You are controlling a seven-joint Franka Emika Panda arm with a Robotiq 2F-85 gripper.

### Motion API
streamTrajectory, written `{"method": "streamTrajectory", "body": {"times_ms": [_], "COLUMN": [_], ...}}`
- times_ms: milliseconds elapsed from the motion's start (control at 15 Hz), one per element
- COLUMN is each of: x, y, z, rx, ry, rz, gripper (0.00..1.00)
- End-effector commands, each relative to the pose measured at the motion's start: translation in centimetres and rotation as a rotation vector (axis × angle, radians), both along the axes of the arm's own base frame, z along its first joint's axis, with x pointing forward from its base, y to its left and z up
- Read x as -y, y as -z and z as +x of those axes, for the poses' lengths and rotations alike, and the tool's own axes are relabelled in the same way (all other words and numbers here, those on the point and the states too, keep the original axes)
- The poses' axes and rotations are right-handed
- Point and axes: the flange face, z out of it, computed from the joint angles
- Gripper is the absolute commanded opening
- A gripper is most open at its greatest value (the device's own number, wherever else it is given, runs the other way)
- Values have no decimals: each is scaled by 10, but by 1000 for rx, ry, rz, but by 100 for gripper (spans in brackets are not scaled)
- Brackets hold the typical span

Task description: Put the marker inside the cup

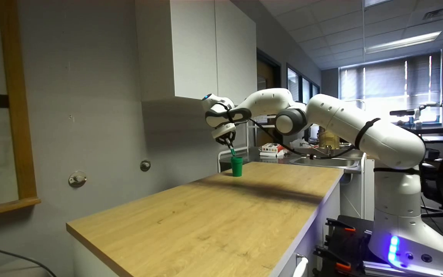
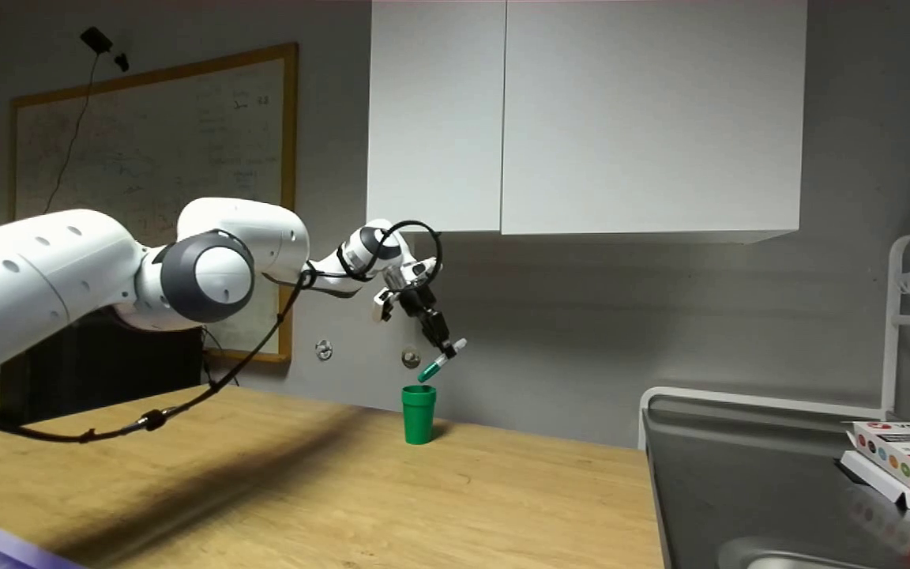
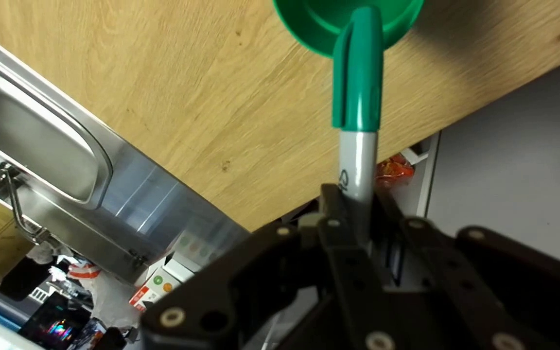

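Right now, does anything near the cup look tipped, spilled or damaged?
Nothing stands out: the green cup is upright on the wood-grain counter, with no spill visible. The marker slants, but the gripper is holding it.

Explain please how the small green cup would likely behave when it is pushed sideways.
The small, tapered green cup might tip if pushed near its rim, since it stands taller than wide on a narrower base. Its thin-looking rim suggests little weight, so a low push would probably slide it along the wood-grain countertop.
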Motion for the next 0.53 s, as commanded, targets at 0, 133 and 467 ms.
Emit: {"method": "streamTrajectory", "body": {"times_ms": [0, 133, 467], "x": [-11, -18, -24], "y": [8, 9, 6], "z": [5, 6, 6], "rx": [22, 31, 57], "ry": [28, 34, 51], "rz": [-20, -25, -33], "gripper": [6, 6, 6]}}
